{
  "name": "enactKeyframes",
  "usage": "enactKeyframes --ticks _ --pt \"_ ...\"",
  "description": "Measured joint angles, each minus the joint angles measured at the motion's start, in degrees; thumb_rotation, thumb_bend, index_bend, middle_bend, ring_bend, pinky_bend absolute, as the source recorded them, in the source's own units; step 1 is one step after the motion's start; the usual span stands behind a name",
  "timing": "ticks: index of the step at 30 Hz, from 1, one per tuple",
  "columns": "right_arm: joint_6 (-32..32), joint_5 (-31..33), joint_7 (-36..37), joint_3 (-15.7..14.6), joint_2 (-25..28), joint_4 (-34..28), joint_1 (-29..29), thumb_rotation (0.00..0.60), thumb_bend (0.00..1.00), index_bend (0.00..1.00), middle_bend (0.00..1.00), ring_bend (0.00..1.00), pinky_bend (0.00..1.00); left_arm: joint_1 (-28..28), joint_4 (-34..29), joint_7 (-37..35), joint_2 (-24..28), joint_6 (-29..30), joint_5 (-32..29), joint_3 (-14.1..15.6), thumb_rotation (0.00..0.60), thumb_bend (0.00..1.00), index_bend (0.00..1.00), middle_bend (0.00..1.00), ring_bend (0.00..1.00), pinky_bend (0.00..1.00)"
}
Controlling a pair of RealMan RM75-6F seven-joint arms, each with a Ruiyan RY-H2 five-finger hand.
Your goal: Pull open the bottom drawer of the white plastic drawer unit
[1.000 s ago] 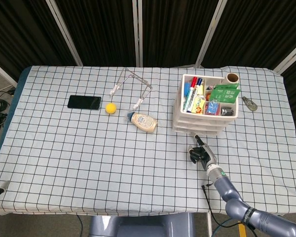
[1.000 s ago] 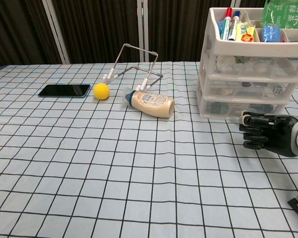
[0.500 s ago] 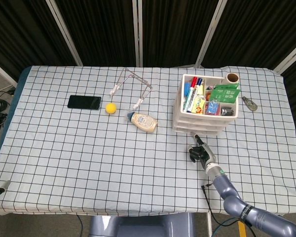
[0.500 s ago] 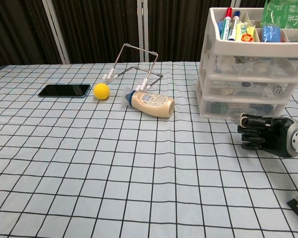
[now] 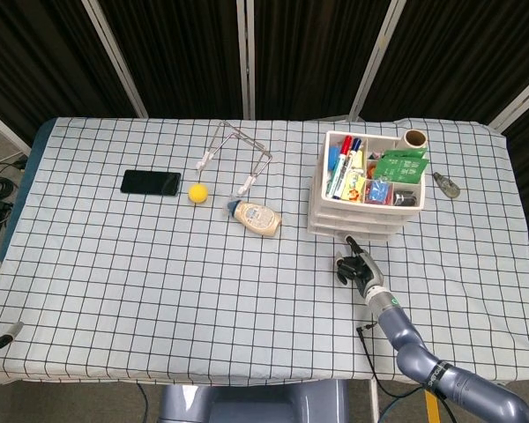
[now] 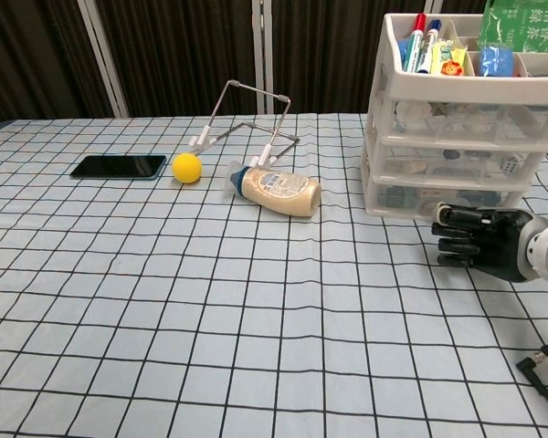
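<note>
Fingers (image 6: pixel 457 239) curled inward on nothing, dark, stacked in a row, pointing toward the left of the chest view. Right hand (image 6: pixel 479 243) low over the checked tablecloth (image 6: pixel 210 319), just in front of the white plastic drawer unit (image 6: pixel 457 137), a fingertip at its bottom drawer (image 6: pixel 447 193); in the head view the same right hand (image 5: pixel 355 266) right below the unit (image 5: pixel 363 210), right of centre. Bottom drawer flush with the two above it, not pulled out. Grey wrist and arm running off toward the lower right corner of both views. Left hand not in the chest view, just its fingertips at the lower left edge of the head view. On top of the unit, an open tray of markers (image 6: pixel 418 41) and a green packet (image 6: pixel 521 26). Left of the unit, toward the middle of the chest view, a squeeze bottle (image 6: pixel 279 189) lying on its side, a wire stand (image 6: pixel 247 119) just behind it, a yellow ball (image 6: pixel 186 168) further left, and a black phone (image 6: pixel 119 166) flat beside the ball. A thin black cable end (image 6: pixel 541 365) at the lower right edge.
</note>
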Motion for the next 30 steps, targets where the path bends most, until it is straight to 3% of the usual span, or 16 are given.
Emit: enactKeyframes --ticks 12,30 --pt "-3.57 -0.05 1.07 1.45 -1.03 1.46 -0.15 0.600 0.58 0.20 0.96 0.99 0.88 -0.18 -0.16 0.33 0.01 -0.50 -0.09 0.14 0.600 0.00 0.00 0.00 0.00 0.00" --pt "-5.20 -1.95 0.99 2.06 0.40 -2.75 -2.67 0.600 0.57 0.21 0.96 0.99 0.88 -0.19 -0.54 0.84 0.14 -0.73 0.17 0.49 0.600 0.00 0.00 0.00 0.00 0.00"
